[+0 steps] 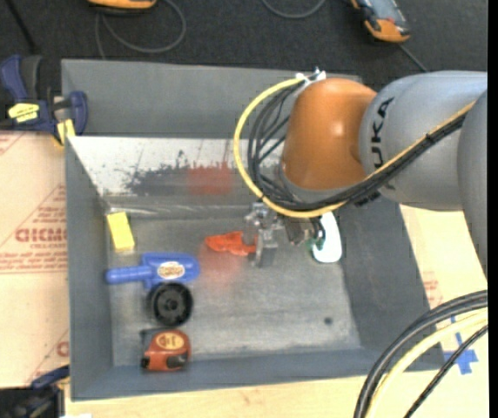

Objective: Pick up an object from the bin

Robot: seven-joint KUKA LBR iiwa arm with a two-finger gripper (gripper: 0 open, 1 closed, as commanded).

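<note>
Pincer, gap impossible to tell from here, sits low mid-bin just beside the right end of a small red plastic piece, so best centre over that piece, then close squarely before lifting.

Single cam, high overhead, slightly oblique, whole bin in frame
</note>
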